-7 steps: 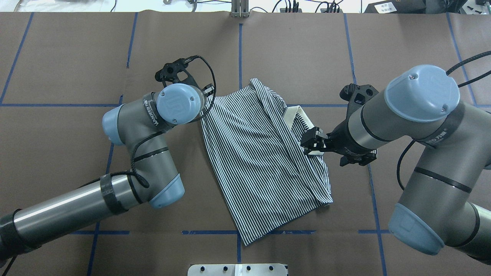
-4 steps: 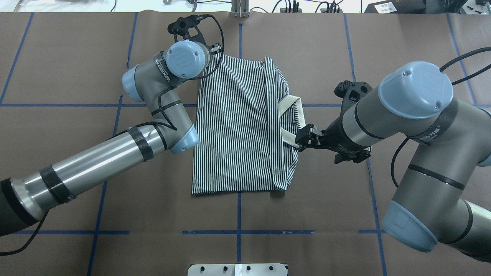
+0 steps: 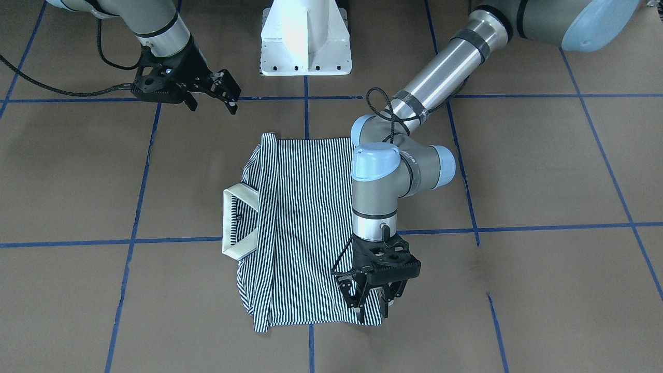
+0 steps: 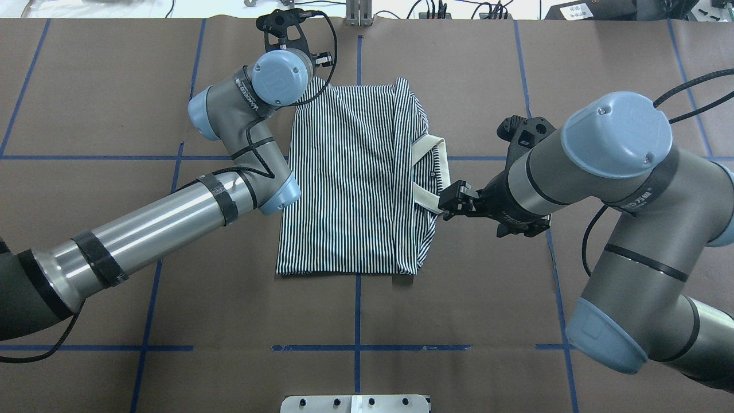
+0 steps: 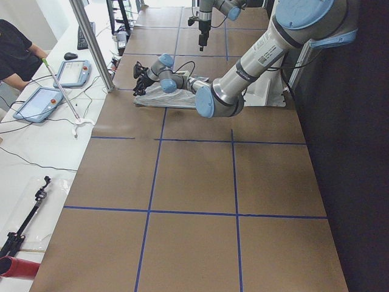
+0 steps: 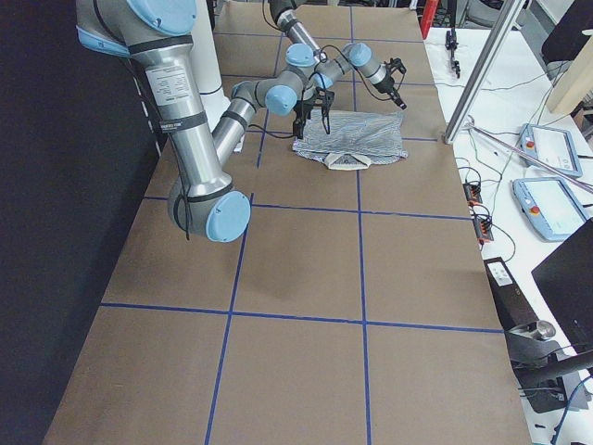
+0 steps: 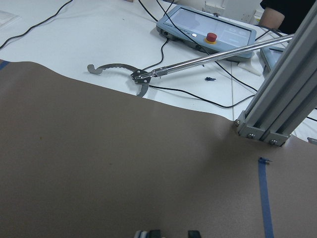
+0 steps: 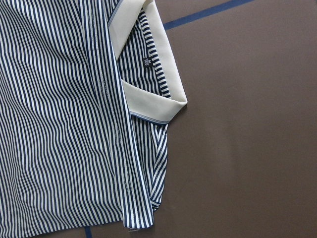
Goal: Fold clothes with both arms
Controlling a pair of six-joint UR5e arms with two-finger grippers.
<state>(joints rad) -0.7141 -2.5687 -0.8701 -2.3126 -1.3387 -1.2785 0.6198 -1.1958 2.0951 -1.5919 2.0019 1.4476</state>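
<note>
A brown worktop gridded with blue tape carries the striped polo shirt, flat, its longer side running away from the robot.
The left end effector, jaws parted, stands fingers-down at the shirt's far left corner. The right end effector, also parted and empty, hovers just beside the white collar, which faces it, so that arm looks nearer for a collar-side fold. The overhead view shows the left fingers beyond the left arm; the front-facing view shows them too.
</note>
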